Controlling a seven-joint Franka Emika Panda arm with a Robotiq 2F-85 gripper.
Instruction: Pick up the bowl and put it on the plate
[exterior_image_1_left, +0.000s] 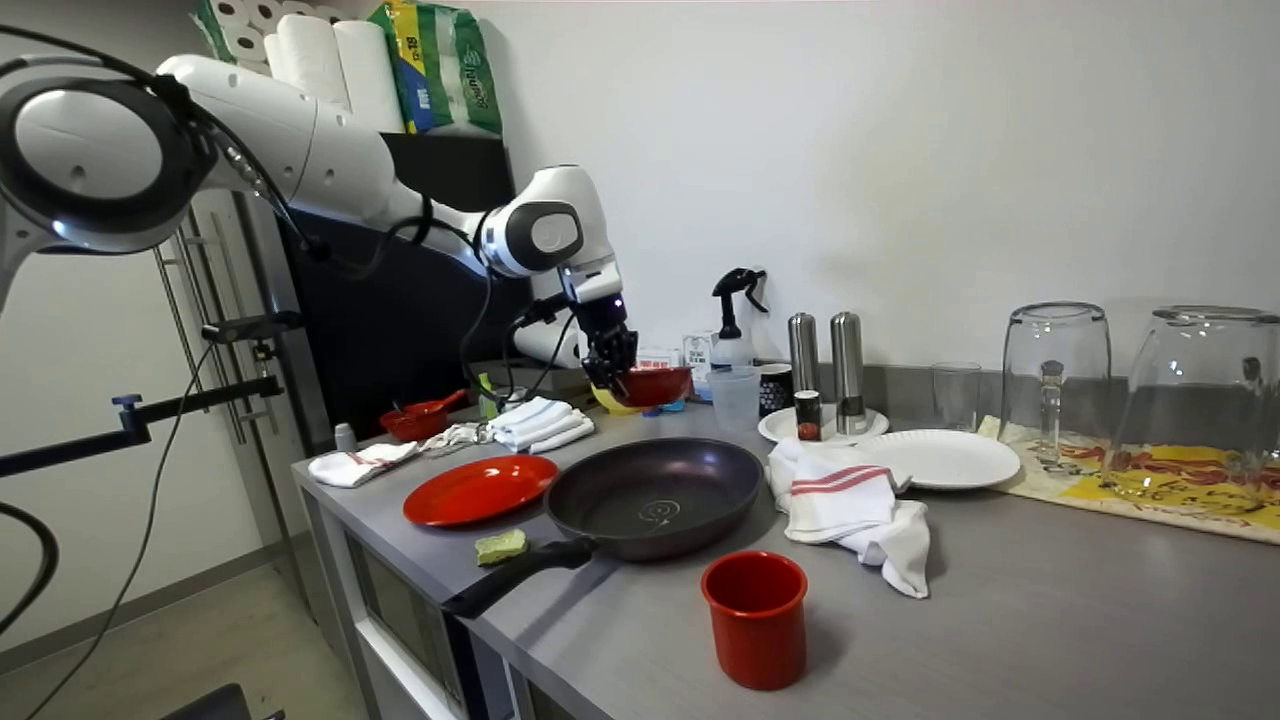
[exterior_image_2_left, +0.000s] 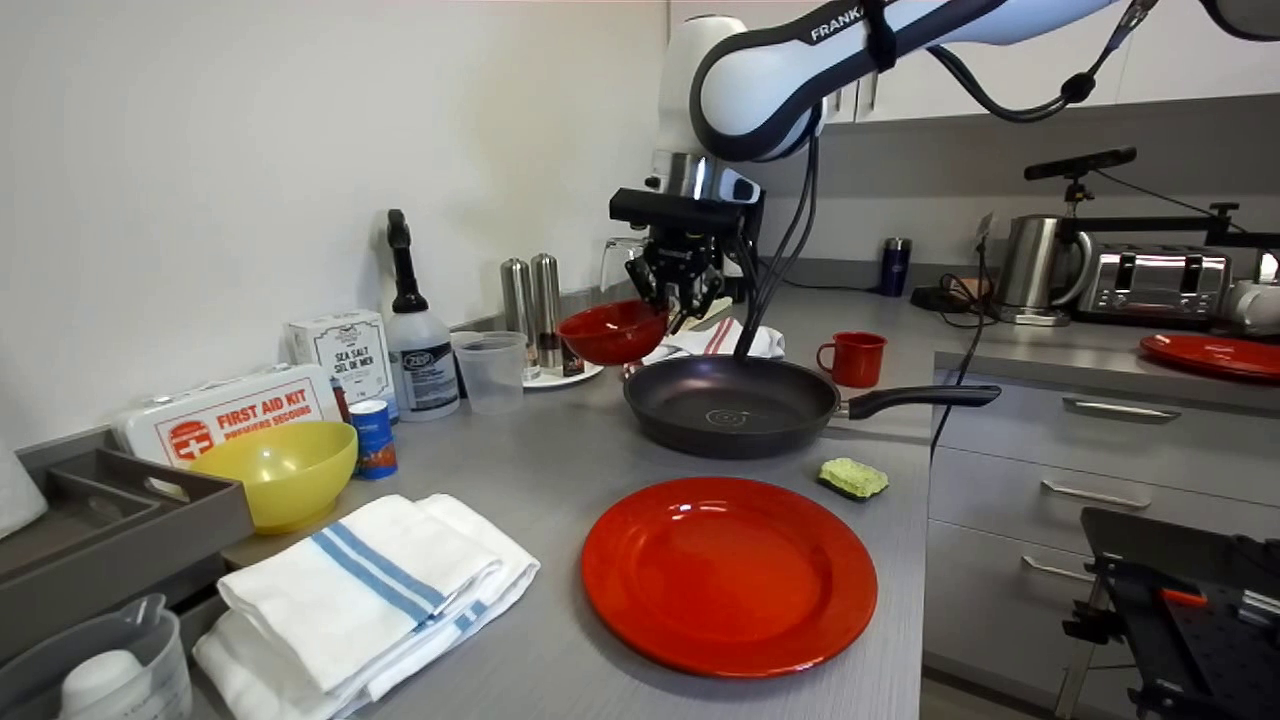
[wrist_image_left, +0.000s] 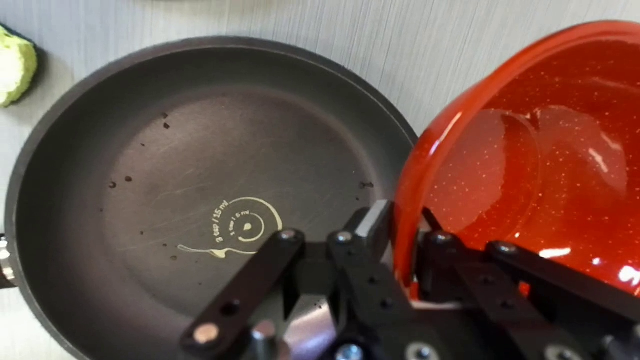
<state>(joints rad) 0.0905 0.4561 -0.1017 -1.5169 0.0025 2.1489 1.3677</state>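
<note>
A red bowl hangs in the air above the counter, beside the frying pan's wall side; it shows in both exterior views (exterior_image_1_left: 657, 388) (exterior_image_2_left: 612, 333) and in the wrist view (wrist_image_left: 560, 175). My gripper (exterior_image_1_left: 614, 380) (exterior_image_2_left: 674, 308) (wrist_image_left: 402, 235) is shut on the bowl's rim, one finger inside and one outside. The bowl tilts a little. The glossy red plate (exterior_image_1_left: 482, 490) (exterior_image_2_left: 728, 578) lies flat on the counter in both exterior views, with nothing on it. It is apart from the bowl, on the pan's other side. I cannot make it out in the wrist view.
A black frying pan (exterior_image_1_left: 655, 505) (exterior_image_2_left: 735, 405) (wrist_image_left: 235, 150) stands next to the plate, handle over the counter's edge. A sponge (exterior_image_1_left: 501, 547) (exterior_image_2_left: 853, 478), red mug (exterior_image_1_left: 756, 625), folded towels (exterior_image_2_left: 370, 590), yellow bowl (exterior_image_2_left: 285, 475) and spray bottle (exterior_image_2_left: 425, 365) stand around.
</note>
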